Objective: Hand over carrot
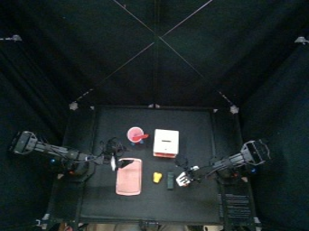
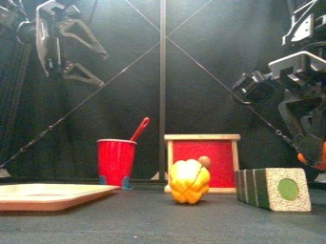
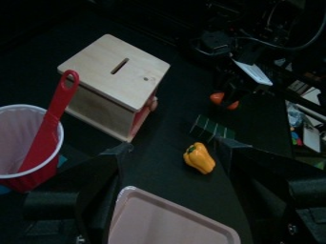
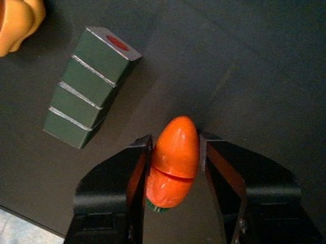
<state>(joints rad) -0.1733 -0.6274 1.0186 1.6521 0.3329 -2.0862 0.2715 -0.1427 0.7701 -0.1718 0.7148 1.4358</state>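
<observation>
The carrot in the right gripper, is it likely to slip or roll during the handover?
The carrot looks smooth, glossy and tapered, so it may slide lengthwise between the right gripper jaws, which clasp only its thick middle. Its rounded body would probably roll if dropped on the table. It keeps its shape in the grip, so it seems stiff, likely a light toy.

Right gripper (image 4: 174,181) jaws clamped on both sides of the carrot (image 4: 173,162), orange tip sticking out past the fingertips. Just beyond it a dark green ribbed block (image 4: 91,86) lies on the black table (image 4: 268,86). Yellow-orange pepper (image 4: 18,24) at frame corner.
</observation>
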